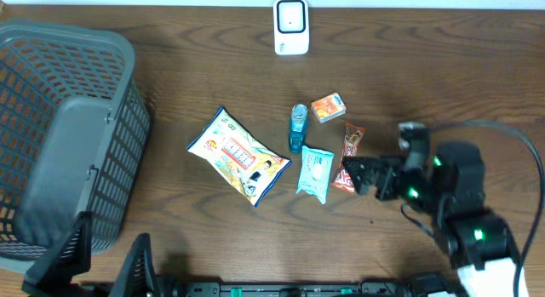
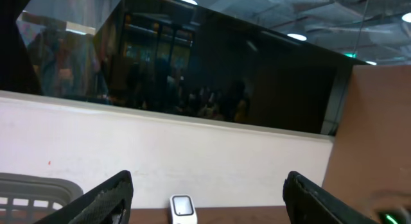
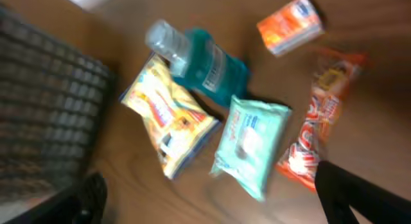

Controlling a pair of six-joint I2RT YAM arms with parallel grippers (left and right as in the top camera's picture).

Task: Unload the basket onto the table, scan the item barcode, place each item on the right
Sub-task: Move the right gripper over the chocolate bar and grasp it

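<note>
The white barcode scanner (image 1: 290,25) stands at the table's far edge and also shows low in the left wrist view as the scanner (image 2: 182,208). Several items lie mid-table: a yellow snack bag (image 1: 238,155), a blue bottle (image 1: 298,127), an orange box (image 1: 328,107), a teal wipes pack (image 1: 314,172) and a red-orange snack bar (image 1: 349,152). My right gripper (image 1: 356,179) is open just right of the snack bar and the wipes pack, holding nothing. In its wrist view the right gripper (image 3: 209,179) frames the wipes pack (image 3: 250,144). My left gripper (image 1: 109,248) is open and empty at the near left.
A large grey mesh basket (image 1: 51,101) fills the left side of the table, and its rim (image 2: 32,189) shows beside the left finger. A cable loops over the right arm near the table's right edge.
</note>
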